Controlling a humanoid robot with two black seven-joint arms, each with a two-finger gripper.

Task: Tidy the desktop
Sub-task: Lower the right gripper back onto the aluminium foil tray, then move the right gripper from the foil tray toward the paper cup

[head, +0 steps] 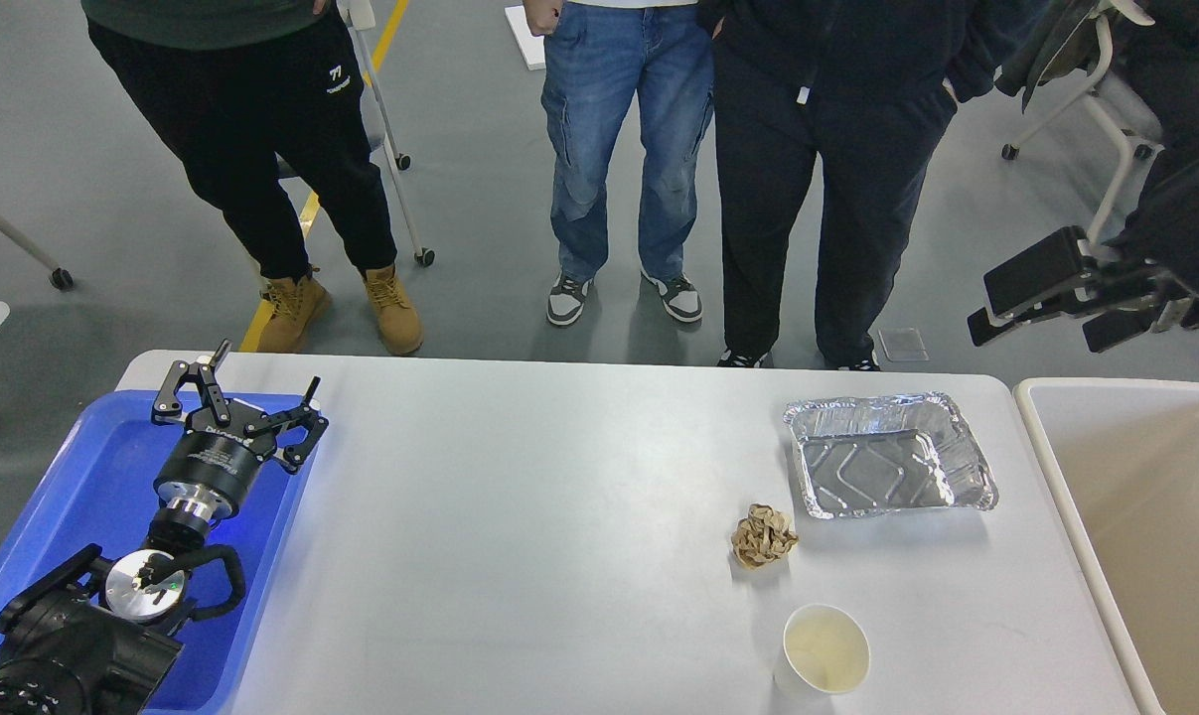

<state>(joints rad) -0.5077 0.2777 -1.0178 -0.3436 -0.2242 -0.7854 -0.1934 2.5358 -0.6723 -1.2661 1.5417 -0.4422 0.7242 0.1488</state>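
The white desktop fills the lower part of the head view. On its right side lie an empty foil tray, a crumpled brown paper ball and an upright white paper cup near the front edge. My left gripper is open and empty, over the far end of the blue tray, far from those three things. My right gripper is raised at the right edge, above the floor beyond the table's far right corner; its fingers stand apart and hold nothing.
A beige open bin stands against the table's right end. The blue tray lies on the table's left end. Three people stand along the far edge. Wheeled chairs stand on the floor at the back left and right.
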